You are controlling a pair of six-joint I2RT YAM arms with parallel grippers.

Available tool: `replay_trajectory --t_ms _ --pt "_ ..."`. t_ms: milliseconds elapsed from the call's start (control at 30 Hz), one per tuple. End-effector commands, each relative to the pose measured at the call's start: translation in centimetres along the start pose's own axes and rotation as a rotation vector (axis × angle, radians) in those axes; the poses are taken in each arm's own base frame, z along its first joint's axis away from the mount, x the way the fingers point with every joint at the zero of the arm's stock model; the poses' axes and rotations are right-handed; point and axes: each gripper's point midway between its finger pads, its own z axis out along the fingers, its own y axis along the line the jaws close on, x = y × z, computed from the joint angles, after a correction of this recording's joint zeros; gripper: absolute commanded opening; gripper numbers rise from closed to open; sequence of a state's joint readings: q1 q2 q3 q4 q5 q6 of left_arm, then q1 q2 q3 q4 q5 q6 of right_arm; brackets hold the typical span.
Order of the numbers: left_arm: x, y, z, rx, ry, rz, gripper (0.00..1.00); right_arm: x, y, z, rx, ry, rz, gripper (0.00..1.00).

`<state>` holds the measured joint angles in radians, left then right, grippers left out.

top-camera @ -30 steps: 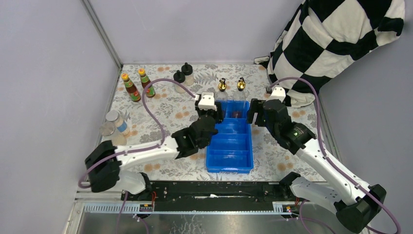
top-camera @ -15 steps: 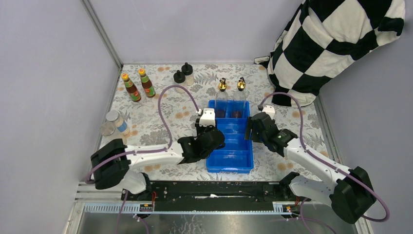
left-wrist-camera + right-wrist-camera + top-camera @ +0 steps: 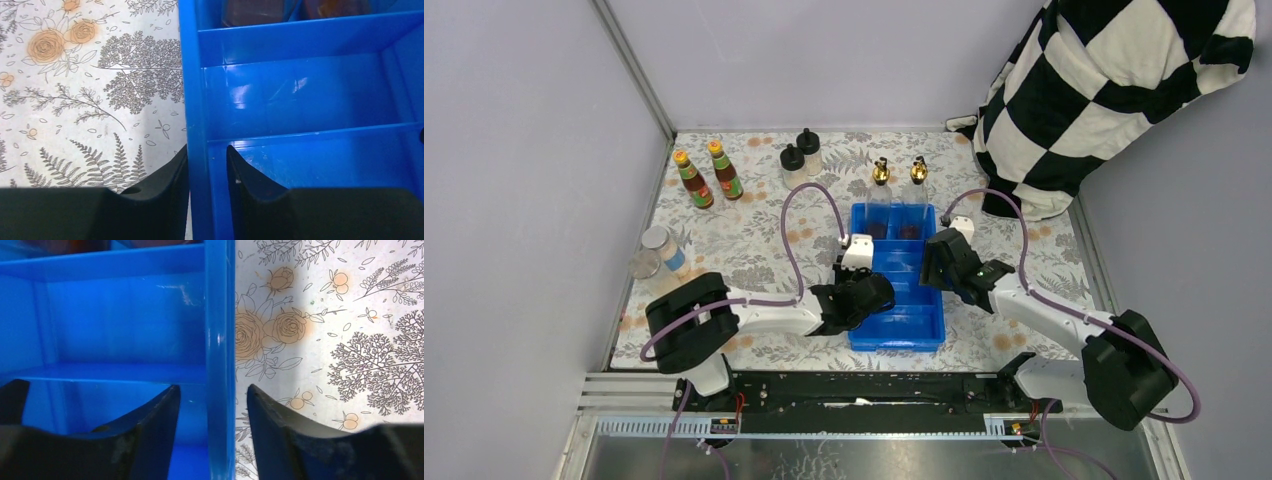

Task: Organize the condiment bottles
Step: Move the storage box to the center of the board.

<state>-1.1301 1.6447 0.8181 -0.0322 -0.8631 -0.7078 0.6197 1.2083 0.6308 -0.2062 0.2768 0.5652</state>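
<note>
Starting at the left gripper [image 3: 207,150]: closing on the left wall of the blue tray [image 3: 196,75]. One finger outside over the floral tablecloth [image 3: 100,75], the other inside a compartment two dividers back from the far end. Still daylight between inner pad and plastic, so not calling that a solid pinch on the wall yet.

Over to the right gripper [image 3: 212,387]: straddling the tray's right wall, but loosely, with a sliver of gap on both sides of the plastic. Partway apart, not squeezing anything. Inner finger down in the matching compartment, outer finger above the tablecloth.

Working outward along the tray: shiny blue floor and cross dividers ahead of both grippers. Then, in the far compartment, the pair of tall clear gold-spouted bottles [image 3: 880,178], upright and side by side, dark bottoms just peeking over the divider in both wrist views.

Rest of the condiment bottles out on the tablecloth, well apart from the tray:
- squat black-capped bottles [image 3: 793,165], near the far edge, just left of the gold spouts
- slim orange-capped sauce bottles [image 3: 691,182], upright as a pair, up in the far left corner
- clear silver-lidded jars [image 3: 657,250], close together by the left edge, about level with the tray's far end

Beyond all that: purple cables [image 3: 809,190] looping up off both wrists, plus a black-and-white checkered cloth [image 3: 1114,90] over the far right corner.
</note>
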Motion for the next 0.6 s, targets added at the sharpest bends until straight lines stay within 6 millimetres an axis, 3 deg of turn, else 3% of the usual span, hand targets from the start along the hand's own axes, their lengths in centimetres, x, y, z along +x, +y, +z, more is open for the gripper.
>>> replay_trajectory --t_ms 0,100,233,567 --pt "0.5 -0.6 0.9 0.016 0.018 -0.05 0.34 -0.1 -0.3 1.2 0.029 -0.005 0.001 0.54" --pt "0.5 -0.4 1.4 0.017 0.021 -0.06 0.3 0.0 -0.3 1.5 0.036 -0.001 -0.001 0.38" --pt "0.2 -0.1 2.0 0.017 0.024 -0.068 0.28 -0.1 -0.2 2.0 0.048 0.002 -0.009 0.24" --pt "-1.2 -0.2 4.4 0.009 0.019 -0.066 0.28 -1.3 0.6 4.2 0.077 -0.001 -0.033 0.2"
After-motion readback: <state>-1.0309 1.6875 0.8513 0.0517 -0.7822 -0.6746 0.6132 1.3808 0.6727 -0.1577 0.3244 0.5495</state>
